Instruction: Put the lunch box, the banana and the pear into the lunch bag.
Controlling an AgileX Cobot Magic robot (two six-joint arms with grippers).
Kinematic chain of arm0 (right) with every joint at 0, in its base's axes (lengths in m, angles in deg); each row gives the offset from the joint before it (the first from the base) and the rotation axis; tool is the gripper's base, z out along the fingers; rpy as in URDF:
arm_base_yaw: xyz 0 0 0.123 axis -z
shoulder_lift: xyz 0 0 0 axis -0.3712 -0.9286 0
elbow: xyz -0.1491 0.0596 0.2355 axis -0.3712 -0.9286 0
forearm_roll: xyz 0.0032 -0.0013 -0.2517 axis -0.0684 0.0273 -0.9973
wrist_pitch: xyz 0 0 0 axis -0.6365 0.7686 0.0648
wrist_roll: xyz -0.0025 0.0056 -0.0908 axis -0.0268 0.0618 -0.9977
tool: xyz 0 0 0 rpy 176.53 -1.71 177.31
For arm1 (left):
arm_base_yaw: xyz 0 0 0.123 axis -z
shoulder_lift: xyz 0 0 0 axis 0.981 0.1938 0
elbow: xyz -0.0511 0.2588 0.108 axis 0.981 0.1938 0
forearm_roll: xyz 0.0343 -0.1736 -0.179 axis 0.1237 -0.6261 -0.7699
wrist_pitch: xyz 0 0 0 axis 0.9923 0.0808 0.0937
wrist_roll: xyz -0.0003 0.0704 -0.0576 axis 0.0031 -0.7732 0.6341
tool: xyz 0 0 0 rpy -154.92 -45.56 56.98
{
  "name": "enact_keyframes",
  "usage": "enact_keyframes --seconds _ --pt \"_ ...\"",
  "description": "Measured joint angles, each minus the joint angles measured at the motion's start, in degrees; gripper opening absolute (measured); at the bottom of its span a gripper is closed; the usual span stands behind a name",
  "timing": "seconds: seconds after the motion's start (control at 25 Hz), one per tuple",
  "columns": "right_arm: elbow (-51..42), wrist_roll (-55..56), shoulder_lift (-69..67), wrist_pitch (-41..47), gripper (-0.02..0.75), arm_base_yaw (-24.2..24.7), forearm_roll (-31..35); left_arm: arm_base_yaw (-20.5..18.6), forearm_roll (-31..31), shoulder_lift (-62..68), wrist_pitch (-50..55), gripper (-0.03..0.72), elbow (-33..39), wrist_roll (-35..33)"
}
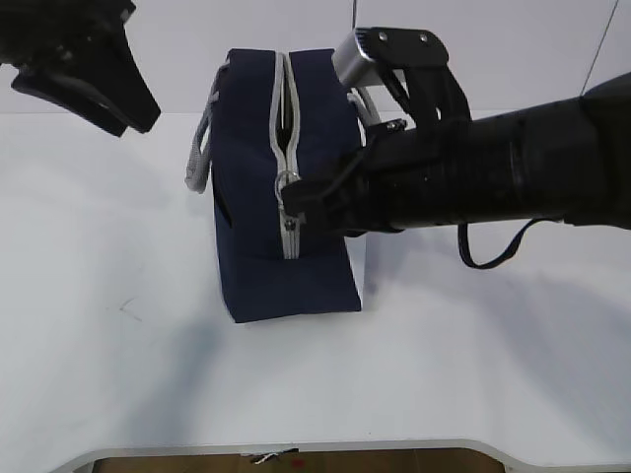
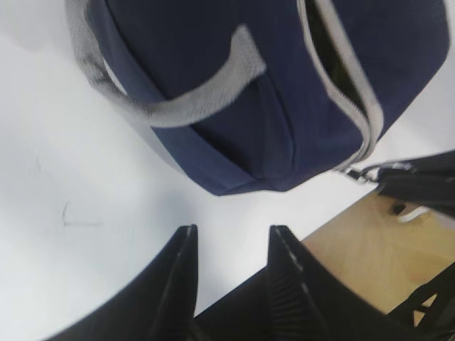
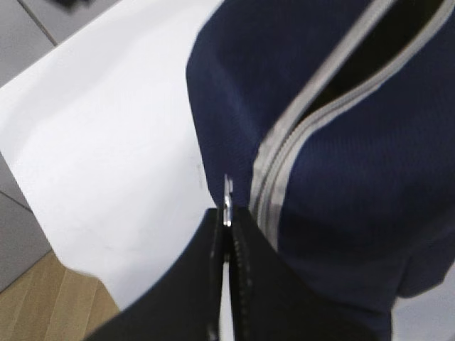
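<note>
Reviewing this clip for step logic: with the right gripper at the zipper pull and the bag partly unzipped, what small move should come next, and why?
Probably a short tug by the right gripper along the zipper. Its jaws are shut on the metal ring pull, and the lunch bag shows only a narrow gap, seemingly too tight for loading. The left gripper hangs open beside it.

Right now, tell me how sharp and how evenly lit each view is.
Exterior view: sharp, even light, soft grey shadows on the table around the lunch bag. Left wrist view: bag fairly clear, left end effector soft. Right wrist view: fairly clear, slightly soft; the right end effector is a dark mass.
</note>
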Motion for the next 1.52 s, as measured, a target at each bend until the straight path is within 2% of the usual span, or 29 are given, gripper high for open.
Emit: enact_keyframes --seconds 0.36,0.6,0.76,1.04,1.24,1.52 --pt "5.5 0.6 0.0 0.3 0.017 0.0 -0.4 3.8 4.3 0.0 -0.1 0.258 3.7 0.0" --pt "7.9 0.7 0.0 0.4 0.017 0.0 -1.0 4.8 4.9 0.0 -0.1 0.324 6.7 0.0" --pt "8.2 0.7 0.0 0.4 0.017 0.0 -1.0 4.9 4.9 0.0 -0.2 0.339 7.6 -0.7" --pt "8.2 0.7 0.0 0.4 0.017 0.0 -1.1 4.9 4.9 0.0 -5.6 0.34 13.0 -5.0" --pt "8.2 0.7 0.0 0.4 0.017 0.0 -1.1 4.9 2.8 -0.6 -10.8 0.333 16.9 -9.3" --pt "8.4 0.7 0.0 0.4 0.017 0.0 -1.1 4.9 1.2 -5.7 -12.7 0.3 22.7 -11.0"
